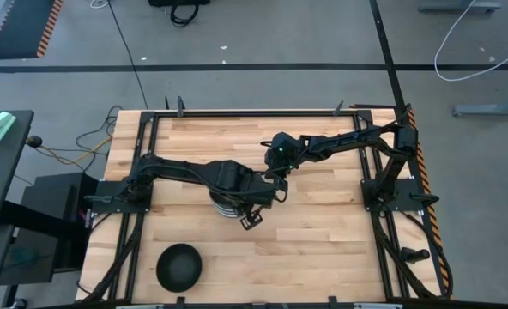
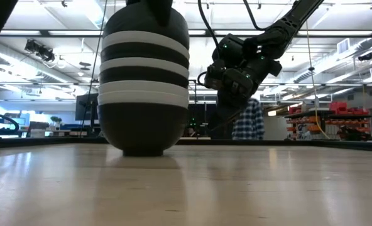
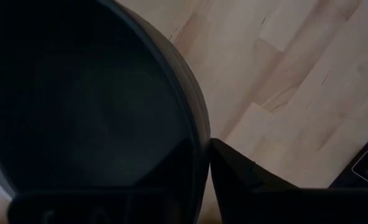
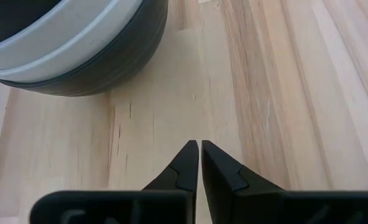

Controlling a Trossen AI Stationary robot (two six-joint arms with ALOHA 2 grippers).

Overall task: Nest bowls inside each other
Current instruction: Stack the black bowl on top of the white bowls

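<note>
The stack of bowls (image 2: 145, 88) shows glossy black banded with white stripes, black at its base and top. A lone bowl (image 1: 179, 265) near the table's front edge is black. The table (image 1: 323, 232) is pale blond wood in planks with darker grain streaks. Both arms are dark, nearly black. A person's shirt (image 2: 247, 122) beyond the table seems a blue and white plaid.
</note>
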